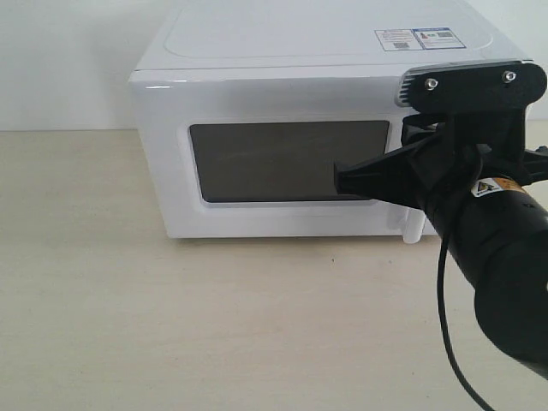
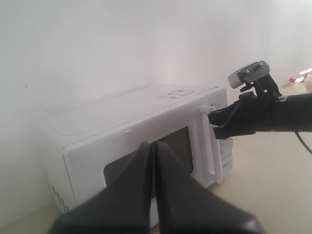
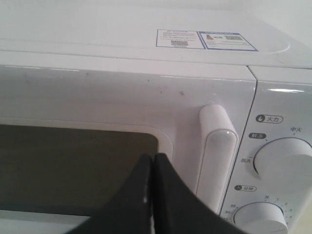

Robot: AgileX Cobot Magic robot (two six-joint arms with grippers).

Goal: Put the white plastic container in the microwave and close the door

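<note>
On the pale counter (image 1: 171, 325), against a white wall (image 1: 60, 60):

One microwave (image 1: 282, 34), white, standing upright with its front to the exterior view.

One door (image 1: 167, 171), shut flush with the body. One window (image 1: 274, 158) in it, dark. Nothing behind the glass can be made out, so where the white plastic container lies cannot be told.

One handle (image 3: 217, 151), a white upright bar just beside the window, between it and the control panel.

Two dials (image 3: 285, 158), round and white, one above the other on the panel.

One sticker (image 3: 204, 40), in two panels, on the top above the handle side.

Two claws, both black:
- right claw (image 1: 341, 181): fingers pressed together with nothing between them. The tip is in front of the window's handle-side edge, close by the handle. Whether it touches the door cannot be told. In the exterior view its arm covers most of the handle and the whole control panel.
- left claw (image 2: 152, 148): fingers closed tight and empty. It is well apart from the microwave and looks at the door from the hinge side.

One wrist camera (image 1: 467, 81), grey-fronted, mounted on top of the right arm.

One black cable (image 1: 449, 342), hanging from that arm above the counter.
</note>
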